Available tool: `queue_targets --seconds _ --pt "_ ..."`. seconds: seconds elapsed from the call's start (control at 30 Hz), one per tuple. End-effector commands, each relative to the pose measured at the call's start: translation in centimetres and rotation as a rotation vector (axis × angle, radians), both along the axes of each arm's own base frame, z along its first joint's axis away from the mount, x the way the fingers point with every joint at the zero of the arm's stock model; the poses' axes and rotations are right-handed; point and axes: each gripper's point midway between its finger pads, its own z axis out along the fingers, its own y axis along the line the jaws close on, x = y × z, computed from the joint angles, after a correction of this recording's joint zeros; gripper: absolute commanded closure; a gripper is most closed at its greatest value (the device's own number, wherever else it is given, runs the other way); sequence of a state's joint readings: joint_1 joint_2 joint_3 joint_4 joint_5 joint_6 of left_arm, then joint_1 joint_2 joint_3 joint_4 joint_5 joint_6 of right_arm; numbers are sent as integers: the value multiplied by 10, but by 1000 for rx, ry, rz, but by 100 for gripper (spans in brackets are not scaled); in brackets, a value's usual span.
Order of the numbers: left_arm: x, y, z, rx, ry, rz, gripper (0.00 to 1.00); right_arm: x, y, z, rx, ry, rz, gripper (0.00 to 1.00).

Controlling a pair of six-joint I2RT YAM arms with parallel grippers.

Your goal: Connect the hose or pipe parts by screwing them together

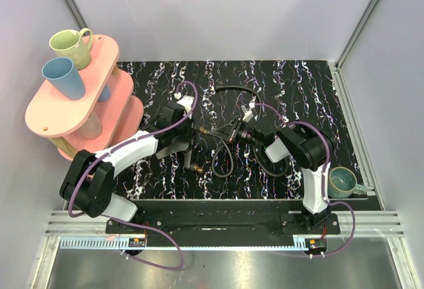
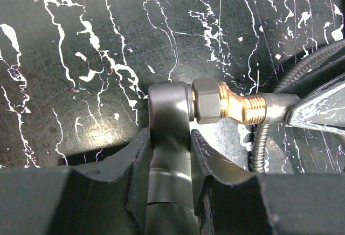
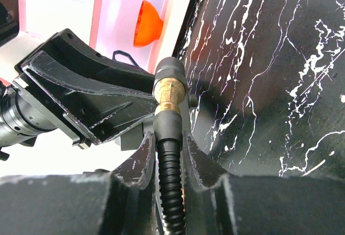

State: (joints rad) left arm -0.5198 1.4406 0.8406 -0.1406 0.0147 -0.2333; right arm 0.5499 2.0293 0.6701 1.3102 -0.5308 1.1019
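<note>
The table is black, streaked with white veins like marble. At the far left a pale pink shelf carries a light green mug and a sky-blue cup. At the near right sits a teal mug. The left arm and the right arm are white with black joints, and their cables are purple. The fitting is glossy dark grey with a golden brass thread. The hose is black and ribbed. The left gripper and the right gripper are dull black.
</note>
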Motion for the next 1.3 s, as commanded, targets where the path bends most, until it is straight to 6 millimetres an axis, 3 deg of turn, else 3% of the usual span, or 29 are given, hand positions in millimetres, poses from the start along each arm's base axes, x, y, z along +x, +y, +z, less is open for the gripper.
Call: queue_targets --seconds 0.0,0.07,0.3,0.43,0.77,1.0,1.27 --pt "1 -64 74 -224 -161 -178 100 10 3 51 165 -122 -64 99" --pt "2 -60 71 -225 -189 -156 100 12 4 45 190 -52 -68 100" --pt "-5 -64 91 -315 -304 -201 100 10 6 58 263 33 -50 100" --pt "-7 -67 87 -317 -298 -223 100 9 9 65 293 63 -26 100" --pt "-3 -62 84 -280 -316 -210 100 11 6 50 320 188 -44 100" --pt "-1 -59 82 -286 -325 -183 100 9 4 53 349 240 -55 100" --pt "3 -62 85 -289 -308 -174 100 10 1 39 330 269 -78 84"
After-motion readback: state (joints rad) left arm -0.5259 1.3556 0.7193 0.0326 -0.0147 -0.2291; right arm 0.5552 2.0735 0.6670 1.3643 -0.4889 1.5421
